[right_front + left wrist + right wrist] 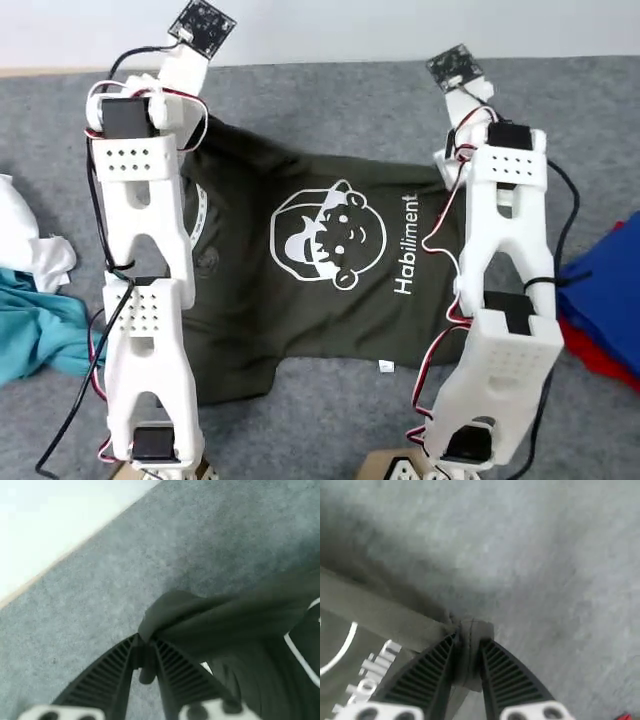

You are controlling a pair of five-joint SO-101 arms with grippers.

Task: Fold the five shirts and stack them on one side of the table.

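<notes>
- The grey felt-like surface (330,95) covers the whole table. At its far edge it stops at a thin tan strip (65,555), and beyond that is a pale, plain wall (330,25).
- The dark olive shirt (300,330) lies in the middle of the felt with its far edge lifted, between the two white arms. Its white cartoon print faces up, its collar is toward the left arm and its hem toward the right arm.
- The left gripper (145,647) is at the shirt's far corner on the collar side. Its black ribbed fingers (115,670) are pressed together on a small bunch of the olive fabric, which rises into a peak well above the felt.
- The right gripper (468,640) is at the far hem corner. Its fingers (500,670) pinch the doubled edge of the cloth, with bare felt just beyond.
- At the table's left edge, well apart from the olive shirt, a crumpled white garment (25,235) touches a teal shirt (35,320).
- At the right edge, a blue shirt (605,270) lies over a red shirt (600,350).
</notes>
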